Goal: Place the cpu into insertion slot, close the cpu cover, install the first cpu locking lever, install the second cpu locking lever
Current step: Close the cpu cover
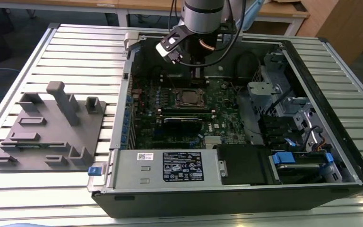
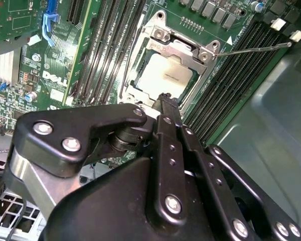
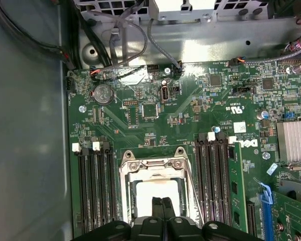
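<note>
Your gripper (image 3: 163, 205) has its fingers pressed together on nothing, tips right at the edge of the insertion slot (image 1: 176, 99), where the cpu (image 3: 146, 193) sits beneath the flat-lying cpu cover (image 3: 153, 164).

The cpu (image 2: 165, 75) lies flat, its silver top showing through the window of the cpu cover (image 2: 163, 45). The tool (image 2: 165, 99) hangs just beside the cpu's edge, its fingers seemingly pressed together. A thin locking lever (image 2: 256, 48) juts away from the cpu above the memory slots (image 2: 236, 80).
</note>
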Motion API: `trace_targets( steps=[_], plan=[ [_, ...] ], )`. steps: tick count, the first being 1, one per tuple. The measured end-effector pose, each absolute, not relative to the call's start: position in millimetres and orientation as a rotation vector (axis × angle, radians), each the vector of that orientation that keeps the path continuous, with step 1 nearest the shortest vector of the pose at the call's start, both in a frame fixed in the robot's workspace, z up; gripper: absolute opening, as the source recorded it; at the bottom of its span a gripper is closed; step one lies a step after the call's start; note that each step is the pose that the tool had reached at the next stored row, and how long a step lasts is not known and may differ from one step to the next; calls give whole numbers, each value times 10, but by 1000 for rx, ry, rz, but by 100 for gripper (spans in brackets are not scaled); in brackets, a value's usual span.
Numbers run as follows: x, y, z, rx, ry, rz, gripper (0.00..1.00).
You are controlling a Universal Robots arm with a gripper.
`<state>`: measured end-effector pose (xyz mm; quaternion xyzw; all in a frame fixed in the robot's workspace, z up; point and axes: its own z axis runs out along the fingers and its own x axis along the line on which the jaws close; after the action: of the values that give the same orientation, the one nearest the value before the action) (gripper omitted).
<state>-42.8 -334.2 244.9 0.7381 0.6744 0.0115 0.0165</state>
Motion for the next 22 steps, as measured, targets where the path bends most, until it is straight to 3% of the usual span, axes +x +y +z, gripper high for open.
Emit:
trace_targets(
  steps=[22],
  plan=[
    [-436,-3342,2447,2099,2296,40,10]
  ],
)
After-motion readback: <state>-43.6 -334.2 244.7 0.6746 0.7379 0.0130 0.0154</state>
